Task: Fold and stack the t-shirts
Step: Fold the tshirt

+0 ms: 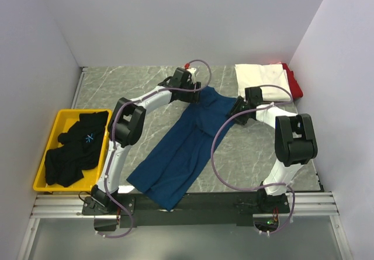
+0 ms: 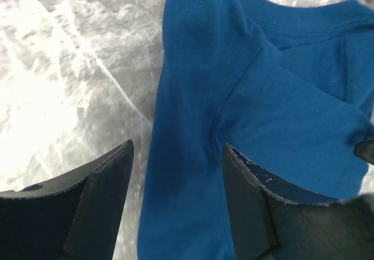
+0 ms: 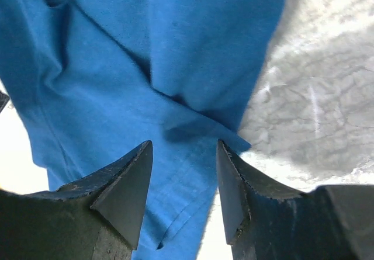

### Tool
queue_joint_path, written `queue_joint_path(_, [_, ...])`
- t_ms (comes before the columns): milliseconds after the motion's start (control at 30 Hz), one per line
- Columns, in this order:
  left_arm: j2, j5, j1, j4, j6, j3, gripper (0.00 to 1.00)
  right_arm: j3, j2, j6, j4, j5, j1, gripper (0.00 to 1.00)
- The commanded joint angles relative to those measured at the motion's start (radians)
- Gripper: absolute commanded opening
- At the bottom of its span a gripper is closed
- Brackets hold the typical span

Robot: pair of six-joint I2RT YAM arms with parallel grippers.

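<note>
A navy-blue t-shirt point(image 1: 181, 149) lies stretched out diagonally on the marble table, from the back centre down to the front edge. My left gripper point(image 1: 197, 93) hovers at its far end, jaws open. In the left wrist view the blue cloth point(image 2: 245, 96) lies flat under the left gripper point(image 2: 177, 145), loose between the fingers. My right gripper point(image 1: 238, 107) is open at the shirt's right edge. The right wrist view shows a sleeve hem point(image 3: 193, 155) below the right gripper point(image 3: 184, 142), not pinched. A folded white t-shirt point(image 1: 262, 79) rests on a red one point(image 1: 294, 80) at the back right.
A yellow bin point(image 1: 57, 128) at the left edge holds several black t-shirts point(image 1: 76, 146). White walls close in the table on three sides. Bare marble point(image 1: 128, 85) shows at the back left and at the front right point(image 1: 263, 155).
</note>
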State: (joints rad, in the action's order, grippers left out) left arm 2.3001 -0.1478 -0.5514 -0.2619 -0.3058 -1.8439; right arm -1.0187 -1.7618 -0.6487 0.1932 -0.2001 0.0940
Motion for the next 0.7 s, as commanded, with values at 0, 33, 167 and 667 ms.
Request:
queue_joint_path(0, [0.025, -0.081, 0.013, 0.012, 0.054, -0.08, 0.67, 0.023, 0.039, -0.019, -0.075, 0.024, -0.01, 0.55])
queue_joint_path(33, [0.051, -0.093, 0.013, 0.009, 0.056, -0.092, 0.67, 0.023, 0.033, -0.019, -0.077, 0.019, -0.01, 0.55])
queue_joint_path(167, [0.123, -0.11, 0.013, -0.008, 0.05, -0.182, 0.66, -0.004, -0.01, -0.017, -0.075, 0.001, -0.01, 0.54])
queue_joint_path(667, [0.197, 0.18, 0.105, 0.115, -0.176, -0.221, 0.0, -0.345, -0.197, 0.081, 0.048, -0.081, -0.005, 0.72])
